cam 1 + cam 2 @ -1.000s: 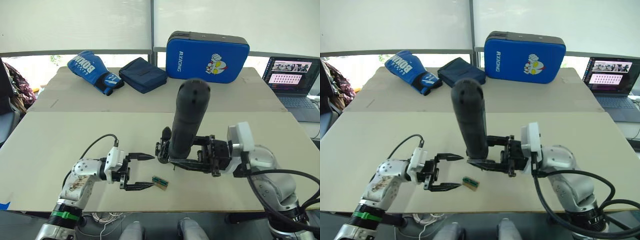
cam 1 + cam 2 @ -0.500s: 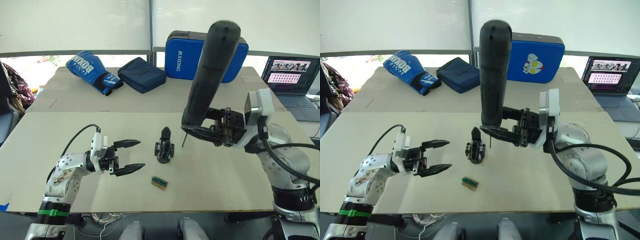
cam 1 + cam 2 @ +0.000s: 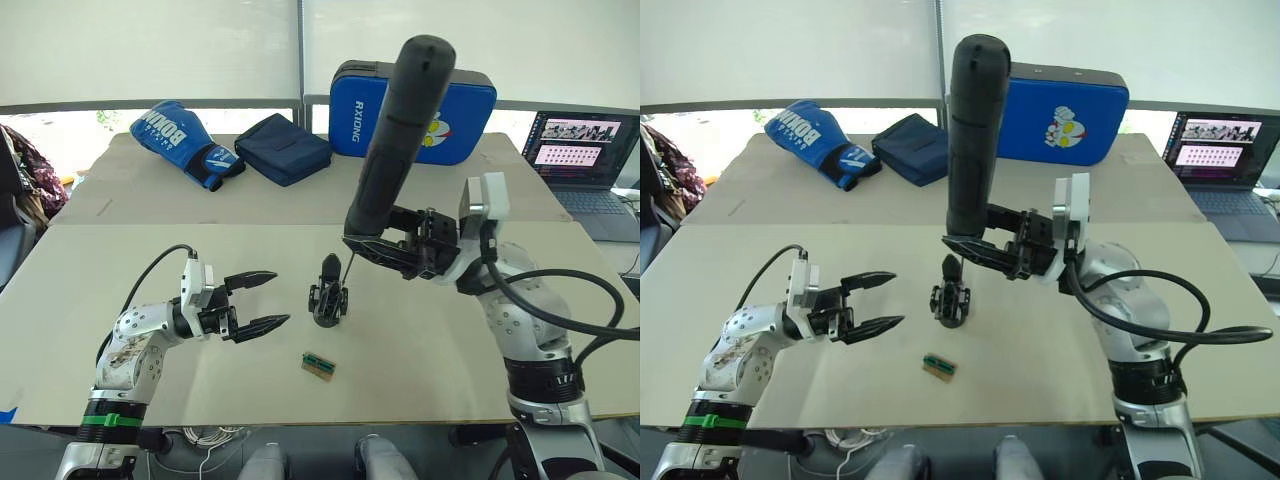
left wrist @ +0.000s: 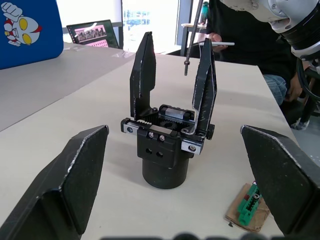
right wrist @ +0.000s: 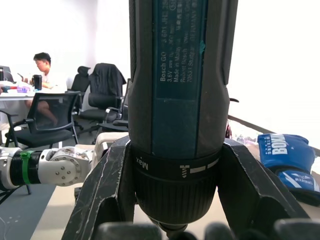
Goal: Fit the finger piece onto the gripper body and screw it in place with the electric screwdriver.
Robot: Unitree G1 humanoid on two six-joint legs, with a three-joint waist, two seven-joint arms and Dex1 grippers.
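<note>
The gripper body stands upright at the centre of the frame on the bench. In the left wrist view it carries two upright black fingers on a round base. It looks small, rigid and light, so it could tip or slide under a push; the round base seems the best place to steady it.

The left end effector hovers left of centre, near the body, its fingers spread and holding nothing.

The right end effector is clamped around the lower barrel of the electric screwdriver, which rises tilted through the upper middle, its thin bit just above and beside the body. The tool looks long, stiff and top-heavy, so gripping low near the bit seems sound.

A small green-and-tan block lies below centre.
</note>
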